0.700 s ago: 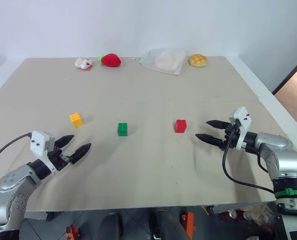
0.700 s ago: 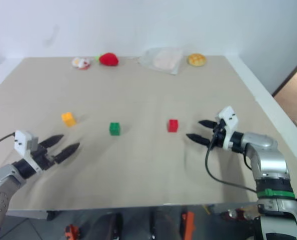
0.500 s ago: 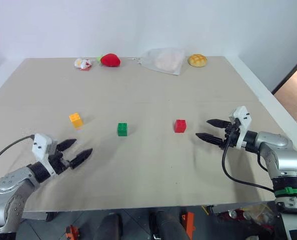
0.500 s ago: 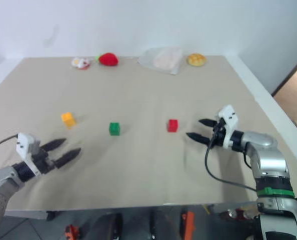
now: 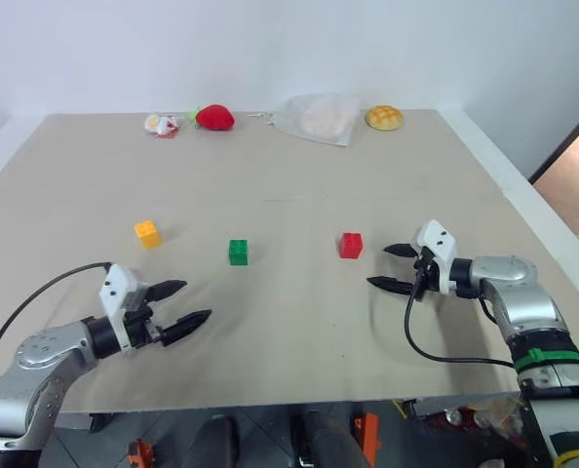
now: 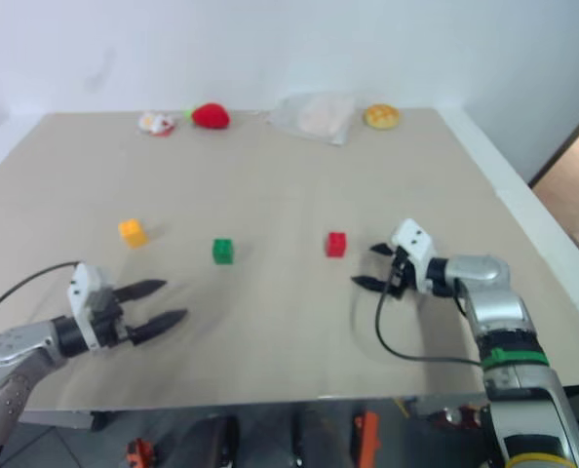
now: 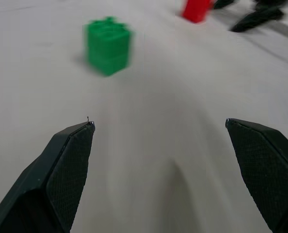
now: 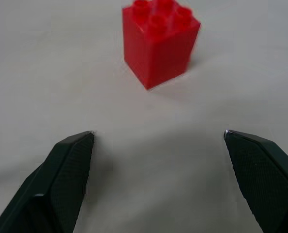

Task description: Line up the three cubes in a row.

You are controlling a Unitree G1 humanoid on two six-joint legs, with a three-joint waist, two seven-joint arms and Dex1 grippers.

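Yellow cube (image 5: 147, 233) left, green cube (image 5: 238, 252) mid, red cube (image 5: 350, 245) right on bench (image 5: 299, 175). Both grippers, left (image 5: 179, 303) and right (image 5: 391, 267), fingers spread, empty. We judge cubes light, rigid; pinch flat sides.

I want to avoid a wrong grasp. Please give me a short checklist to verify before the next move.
1. Right gripper open, empty: ok.
2. Red cube ahead of the right gripper, centred between its fingers, not touched: ok.
3. Left gripper open, empty: ok.
4. Green cube ahead of the left gripper but off-centre: not ok.
5. Yellow-orange cube upright, free on the table: ok.
6. Cubes in one tight row: not ok, wide gaps.
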